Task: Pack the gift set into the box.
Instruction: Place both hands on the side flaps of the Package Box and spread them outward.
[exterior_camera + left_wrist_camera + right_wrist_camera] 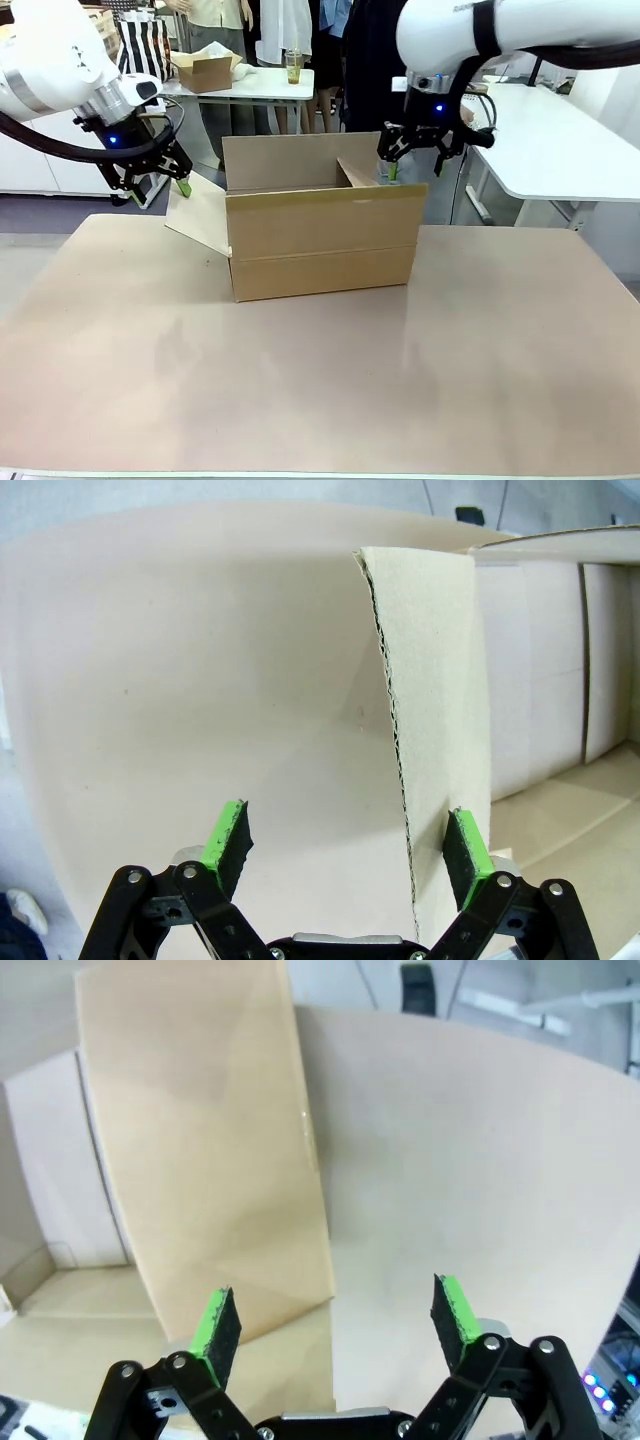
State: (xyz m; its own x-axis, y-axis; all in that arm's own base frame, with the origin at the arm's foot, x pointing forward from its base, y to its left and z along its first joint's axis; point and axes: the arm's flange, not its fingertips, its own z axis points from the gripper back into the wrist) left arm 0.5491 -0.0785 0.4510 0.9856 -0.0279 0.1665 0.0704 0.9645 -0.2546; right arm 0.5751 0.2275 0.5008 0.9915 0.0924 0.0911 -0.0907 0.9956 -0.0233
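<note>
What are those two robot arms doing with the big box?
Two robot arms are busy with a cardboard box on the table. The left gripper is open at the box's left flap, with the flap's edge between its fingers. The right gripper is open by the right flap. Neither is gripping anything, and the box's top is open.
</note>
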